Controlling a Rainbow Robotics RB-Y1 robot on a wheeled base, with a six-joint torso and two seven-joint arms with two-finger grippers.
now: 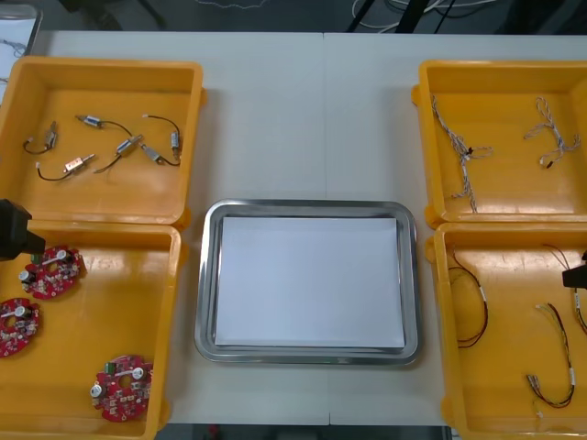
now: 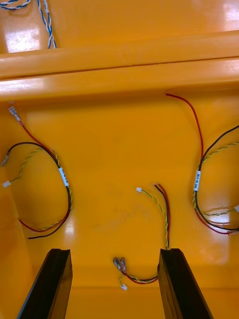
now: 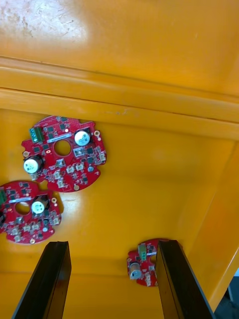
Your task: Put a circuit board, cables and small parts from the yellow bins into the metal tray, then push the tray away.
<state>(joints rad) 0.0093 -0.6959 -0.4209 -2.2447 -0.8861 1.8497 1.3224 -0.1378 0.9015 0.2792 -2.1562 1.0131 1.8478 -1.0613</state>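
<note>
The front view lays out the whole light worktop [image 1: 275,101]. The rectangular metal tray with a white inside [image 1: 207,275] sits at the middle of the near edge, between the yellow plastic bins [image 1: 101,87]. Three round red circuit boards [image 1: 52,271] lie in the near-left bin [image 1: 110,312], two along its left wall and one by its near edge. The left gripper [image 3: 113,247] hangs over that bin's far left corner, and the right gripper [image 2: 114,251] hangs over the right edge of the near-right bin [image 1: 514,293].

The wrist views add the fingers: both pairs stand apart, holding nothing. Close up, the boards show silver cylinders and small grey chips. The largest has a round centre hole and a green connector at its rim, and another lies partly behind a left finger [image 3: 179,279]. Thin red, black and yellow cables [image 2: 162,209] lie on the near-right bin's floor, one ending between the right fingers [image 2: 181,284].
</note>
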